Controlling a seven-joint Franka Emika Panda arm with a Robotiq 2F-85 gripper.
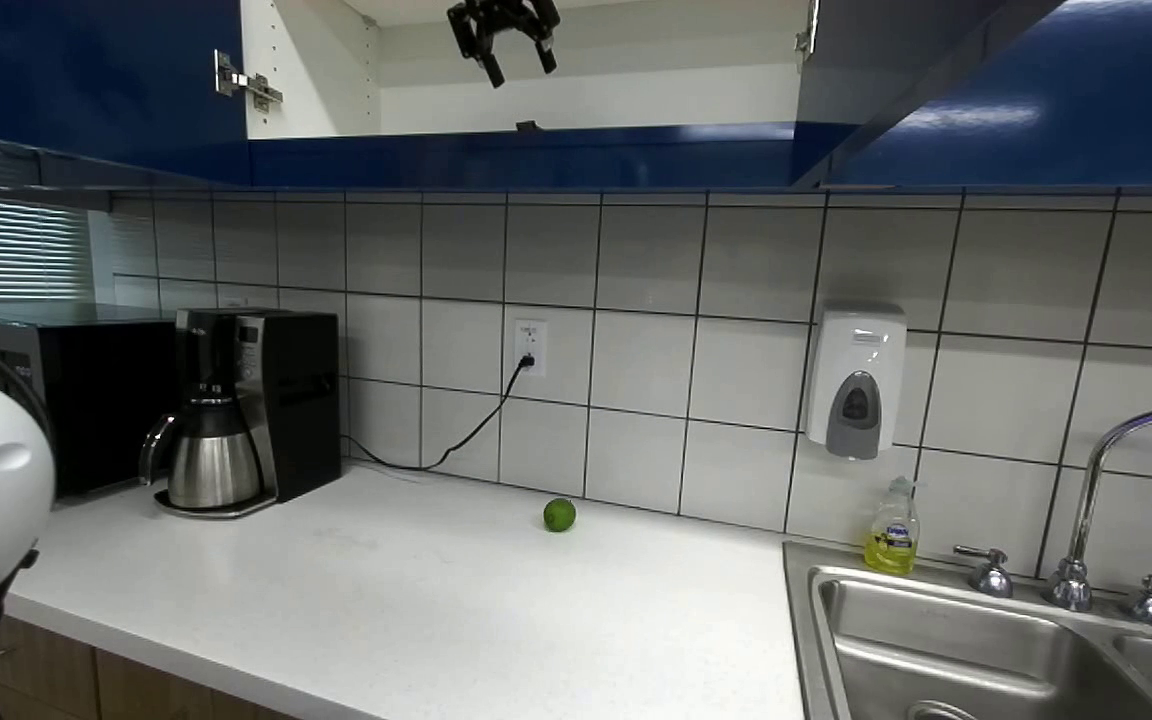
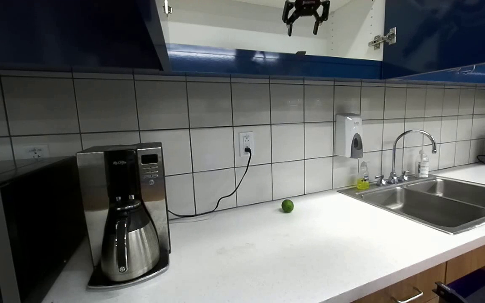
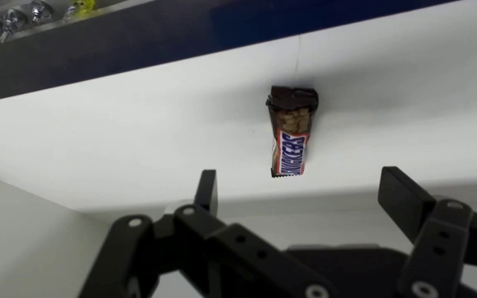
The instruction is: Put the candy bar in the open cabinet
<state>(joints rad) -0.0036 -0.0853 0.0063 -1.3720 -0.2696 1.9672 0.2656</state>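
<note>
The candy bar [image 3: 292, 132], in a dark brown wrapper with a Snickers label, lies flat on the white floor of the open cabinet [image 3: 147, 136] in the wrist view. In both exterior views only a small dark end of the candy bar [image 1: 528, 126] [image 2: 301, 53] shows above the cabinet's blue front edge. The open cabinet [image 1: 656, 95] [image 2: 234, 31] has a white interior and blue panels. My gripper [image 1: 521, 74] [image 2: 302, 33] is open and empty, above the candy bar. In the wrist view the gripper's fingertips [image 3: 298, 178] stand wide apart, not touching the bar.
Cabinet doors stand open on both sides [image 1: 86, 80] [image 2: 444, 33]. The blue front rail [image 1: 526, 160] runs along the cabinet's lower edge. Below are a white counter [image 1: 436, 600], a green ball [image 1: 559, 515], a coffee maker [image 2: 122, 210] and a sink [image 2: 427, 206].
</note>
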